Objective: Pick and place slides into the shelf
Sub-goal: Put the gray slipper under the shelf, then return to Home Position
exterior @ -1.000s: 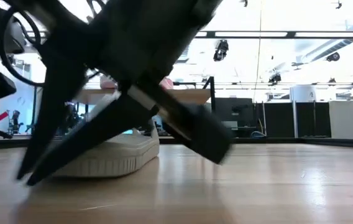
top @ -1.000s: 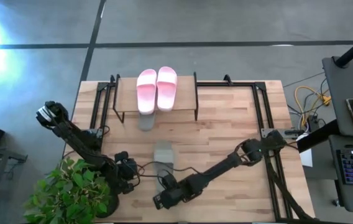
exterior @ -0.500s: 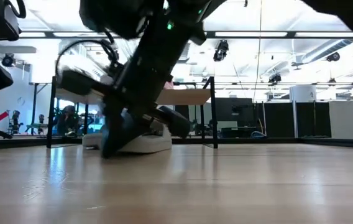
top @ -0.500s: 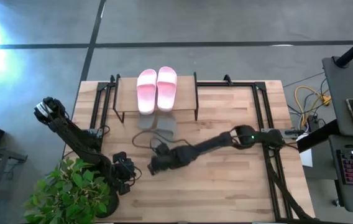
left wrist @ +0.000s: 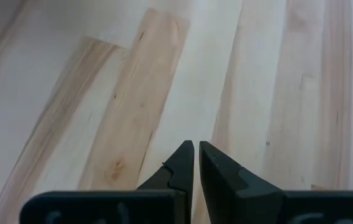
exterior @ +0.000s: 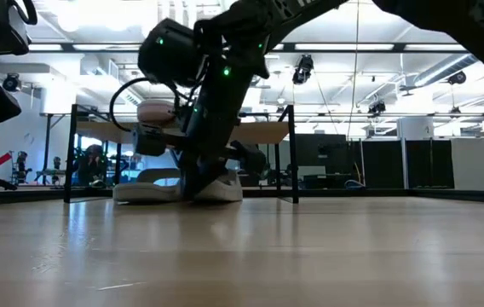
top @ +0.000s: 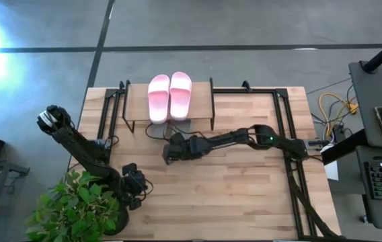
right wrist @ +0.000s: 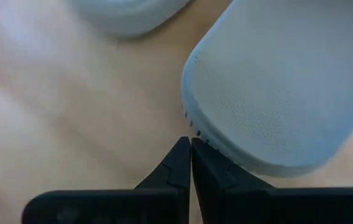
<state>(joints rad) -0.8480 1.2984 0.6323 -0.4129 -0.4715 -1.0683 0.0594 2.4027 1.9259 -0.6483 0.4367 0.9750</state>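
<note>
We see the pale pink pair (top: pixel 169 96) lying side by side, flat on the wood top of the small shelf (top: pixel 201 101). The grey-green pair (exterior: pixel 178 184) rests on the table under it, soles down, partly hidden.

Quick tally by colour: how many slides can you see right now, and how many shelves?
Pink slides: 2, on top of the shelf.
Grey slides: 2, on the table at the shelf's lower tier; a second one shows at the frame edge in the right wrist view.
Shelf: 1.
Total: 5 things, 4 of them slides.
</note>
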